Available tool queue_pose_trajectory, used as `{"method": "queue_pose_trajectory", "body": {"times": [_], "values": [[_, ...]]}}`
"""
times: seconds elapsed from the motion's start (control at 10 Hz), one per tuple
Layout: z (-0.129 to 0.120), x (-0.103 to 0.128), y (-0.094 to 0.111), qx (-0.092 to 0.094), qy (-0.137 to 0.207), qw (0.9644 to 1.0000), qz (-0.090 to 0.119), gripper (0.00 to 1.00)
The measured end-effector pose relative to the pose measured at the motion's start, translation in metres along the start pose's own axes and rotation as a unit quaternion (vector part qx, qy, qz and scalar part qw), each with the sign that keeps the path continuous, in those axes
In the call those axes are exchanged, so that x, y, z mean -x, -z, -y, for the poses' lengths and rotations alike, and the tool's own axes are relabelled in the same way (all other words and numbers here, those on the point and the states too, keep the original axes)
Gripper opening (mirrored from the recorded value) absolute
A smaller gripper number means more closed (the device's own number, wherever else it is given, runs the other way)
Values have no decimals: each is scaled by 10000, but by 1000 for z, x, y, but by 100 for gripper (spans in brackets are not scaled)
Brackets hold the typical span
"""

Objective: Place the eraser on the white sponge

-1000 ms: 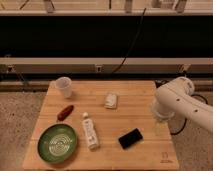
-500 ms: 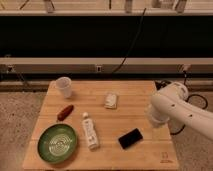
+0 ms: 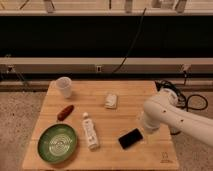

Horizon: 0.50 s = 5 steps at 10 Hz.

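- Since a second ago the white arm (image 3: 165, 112) has swung in over the wooden surface (image 3: 150, 95), bringing the gripper (image 3: 144, 125) down close to the eraser (image 3: 131, 138); nothing lying on the surface has shifted.
- Lying flat and skewed, the eraser sits just ahead of the jaws, on the camera's side, untouched.
- As far as can be told the jaws stand open and hold nothing.
- For a clean pick, I would turn the jaws across the block's short width and come straight down.
- Beyond the jaws, well apart, lies the white sponge (image 3: 112, 101): a small, soft target, so set the eraser down centred and level.
- Farther from the jaws are a white bottle (image 3: 90, 131) and a reddish-brown sausage shape (image 3: 65, 112).
- Farthest off, the translucent cup (image 3: 64, 91) and the green plate (image 3: 41, 142) both look empty.
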Motion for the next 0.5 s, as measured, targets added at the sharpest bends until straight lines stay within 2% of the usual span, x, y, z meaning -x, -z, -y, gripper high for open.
{"method": "queue_pose_trajectory", "body": {"times": [0.5], "values": [[-3, 19, -27, 55, 355, 9990, 258, 80]]}}
